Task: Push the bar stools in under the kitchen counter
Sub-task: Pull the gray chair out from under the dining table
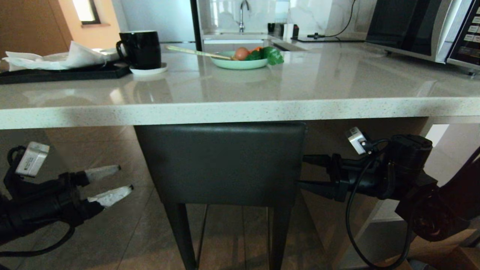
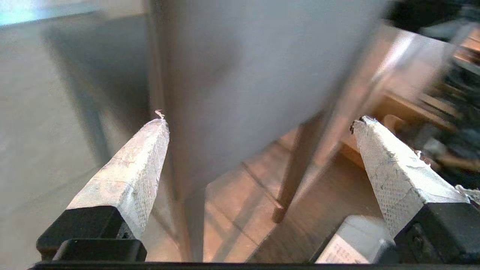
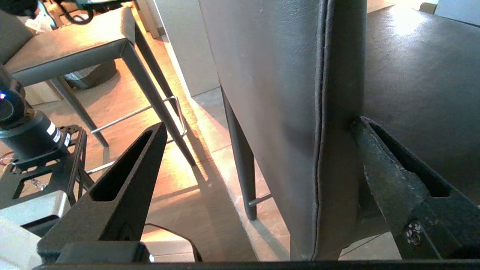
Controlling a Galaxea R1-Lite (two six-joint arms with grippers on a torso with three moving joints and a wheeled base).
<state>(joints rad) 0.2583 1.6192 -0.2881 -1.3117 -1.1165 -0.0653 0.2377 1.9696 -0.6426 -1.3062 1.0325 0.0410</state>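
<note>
From the head camera I see one bar stool straight ahead, its dark grey backrest directly under the front edge of the kitchen counter, the top of the backrest meeting the underside of the pale speckled slab. Its slim dark legs drop to the tiled floor below.

My right gripper sits at the stool's right edge with its fingers spread wide — in the right wrist view the backrest's side edge stands between the two black fingers, one of them touching or nearly touching it, though nothing is clamped. That same view shows a second stool off beyond, well apart from this one, with a thin metal footrest bar.

My left gripper hangs to the left of the stool, clear of the backrest, its pale-padded fingers apart and holding nothing. The left wrist view is smeared, but I can make out the backrest ahead.

On the counter top stand a black mug, a green plate of vegetables, a dark tray with napkins and a microwave.
</note>
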